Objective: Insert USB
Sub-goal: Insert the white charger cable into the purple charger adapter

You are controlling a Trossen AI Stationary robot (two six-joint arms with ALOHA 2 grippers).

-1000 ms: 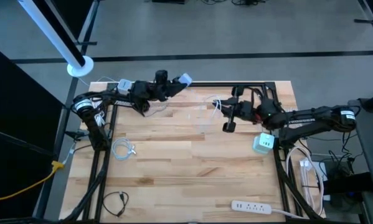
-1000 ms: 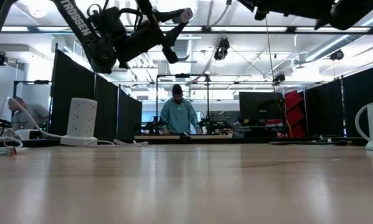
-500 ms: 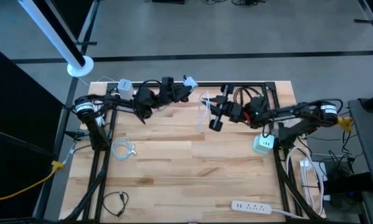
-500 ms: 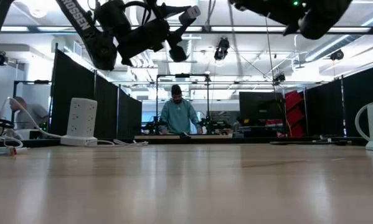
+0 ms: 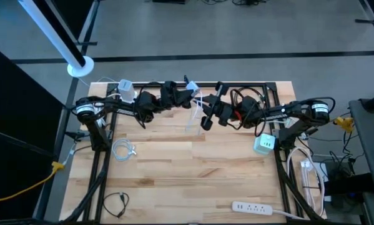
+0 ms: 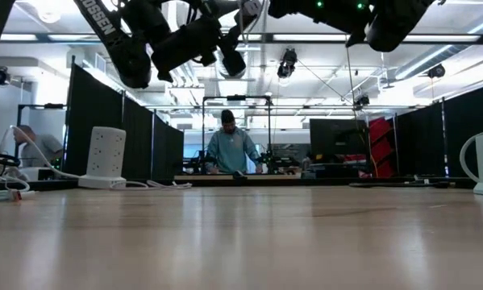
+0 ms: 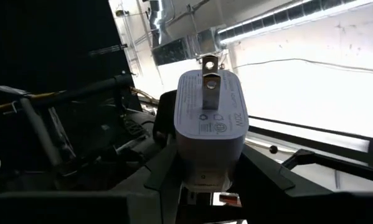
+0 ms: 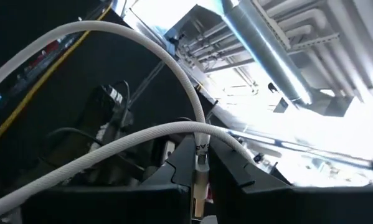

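White plastic is showing on the wall charger (image 7: 208,124), which the left end effector (image 5: 185,90) is gripping by its lower body, its two metal prongs pointing toward the wrist camera. Just to its right, the right end effector (image 5: 206,111) is clamping the plug end of the white USB cable (image 8: 130,74), whose cord is looping out in a wide arc beyond the fingers (image 8: 230,163). Both are hanging above the far middle of the wooden table (image 5: 193,169), almost meeting tip to tip, with the cable (image 5: 196,112) trailing down between them in the high view. In the low view both arms are hovering high over the bare tabletop. Beyond them, a white power tower (image 6: 106,157) is standing at the far left of the table, a coiled white cable (image 5: 121,150) is lying to the left, a pale green power cube (image 5: 264,144) is sitting to the right, a white power strip (image 5: 252,207) is lying near the right front edge, and a black cable (image 5: 115,203) is lying at the near left. A person (image 6: 231,149) is standing in the room behind.
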